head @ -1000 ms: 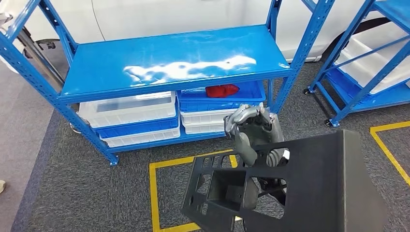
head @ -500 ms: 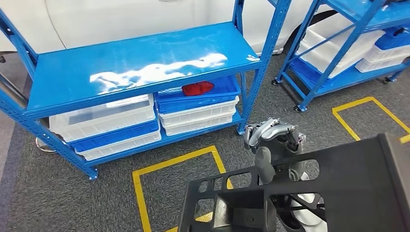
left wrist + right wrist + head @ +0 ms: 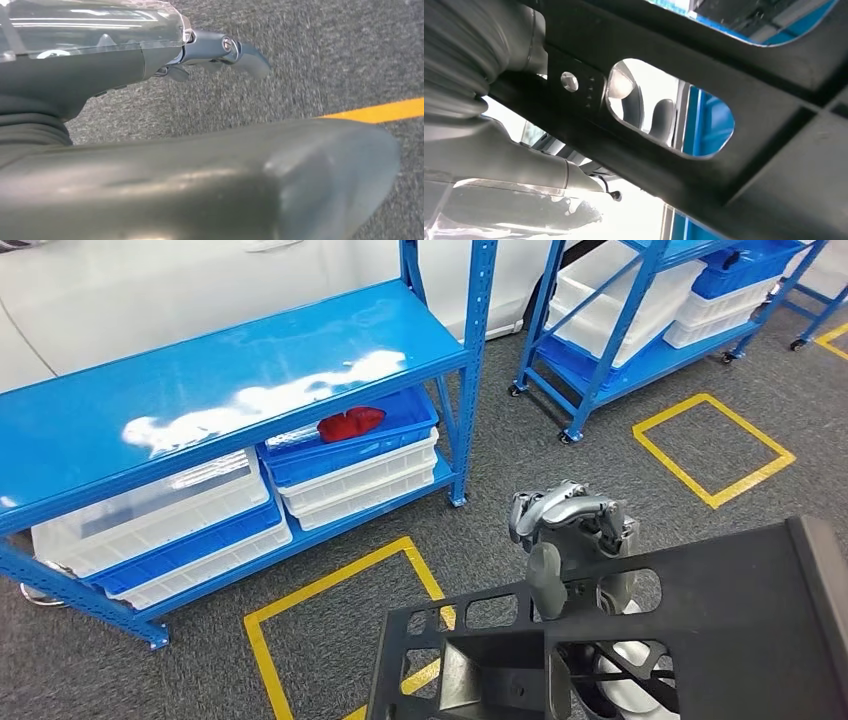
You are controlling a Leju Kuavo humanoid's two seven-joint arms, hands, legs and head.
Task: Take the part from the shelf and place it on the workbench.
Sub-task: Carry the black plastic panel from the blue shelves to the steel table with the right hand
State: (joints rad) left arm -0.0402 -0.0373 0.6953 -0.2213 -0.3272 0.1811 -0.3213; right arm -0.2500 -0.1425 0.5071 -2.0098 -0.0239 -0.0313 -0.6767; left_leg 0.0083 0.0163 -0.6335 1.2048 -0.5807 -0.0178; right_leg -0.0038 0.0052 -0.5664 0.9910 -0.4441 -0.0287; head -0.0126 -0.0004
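Observation:
The part is a large black plastic panel with cut-out holes and a box-shaped recess, low at the right of the head view. My right hand grips its upper edge, thumb over the front face and fingers behind. In the right wrist view the panel sits close, and fingertips show through an oval slot. My left hand hangs over grey carpet, its fingers stretched out and holding nothing. The blue shelf stands at the left with a bare, shiny top board.
Under the shelf's top board are white and blue bins; one blue bin holds a red item. A second blue rack with white bins stands at the back right. Yellow taped squares mark the grey carpet.
The whole view has swung to the right, so the shelf has slid left and the second rack has come further in. The black panel stays in my right hand.

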